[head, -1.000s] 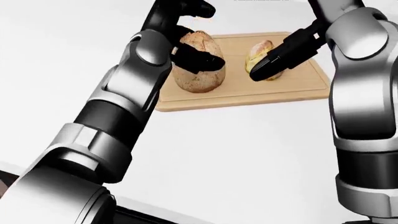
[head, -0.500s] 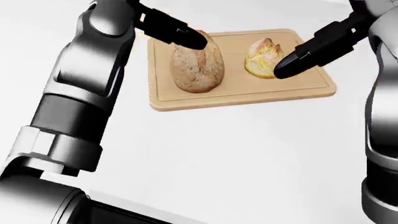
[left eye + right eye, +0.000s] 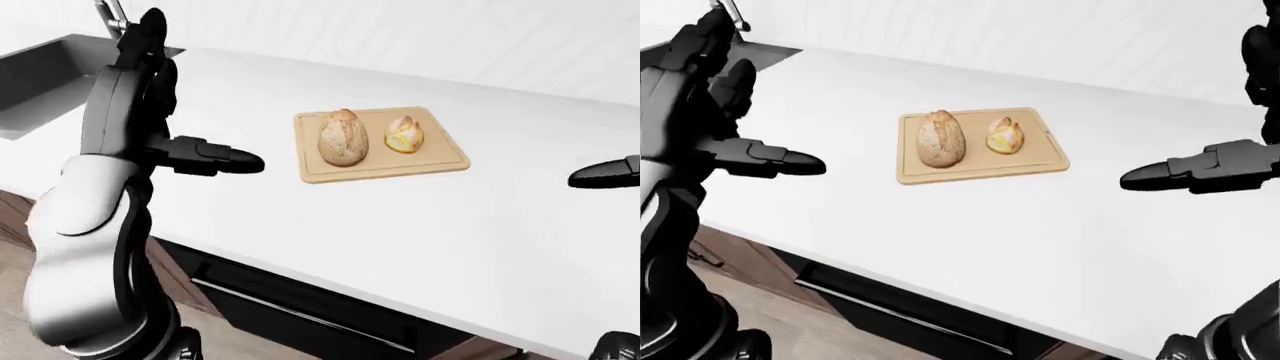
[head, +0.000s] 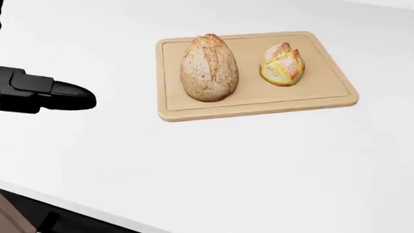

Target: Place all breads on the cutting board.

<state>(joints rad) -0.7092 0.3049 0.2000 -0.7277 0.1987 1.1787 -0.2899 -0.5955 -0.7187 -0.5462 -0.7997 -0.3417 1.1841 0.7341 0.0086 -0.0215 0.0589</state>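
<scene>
1. Head view: oval loaf (image 4: 209,67) and small split roll (image 4: 283,64) both lie on the cutting board (image 4: 258,106), apart.
2. We judge them light, crusty, crushable (grip across the middle).
3. Left hand (image 3: 770,159) and right hand (image 3: 1185,174): fingers extended, empty, well clear.

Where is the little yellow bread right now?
In the head view, the little yellow bread sits on the right half of the cutting board, just right of the big brown loaf, with neither hand touching it.
</scene>
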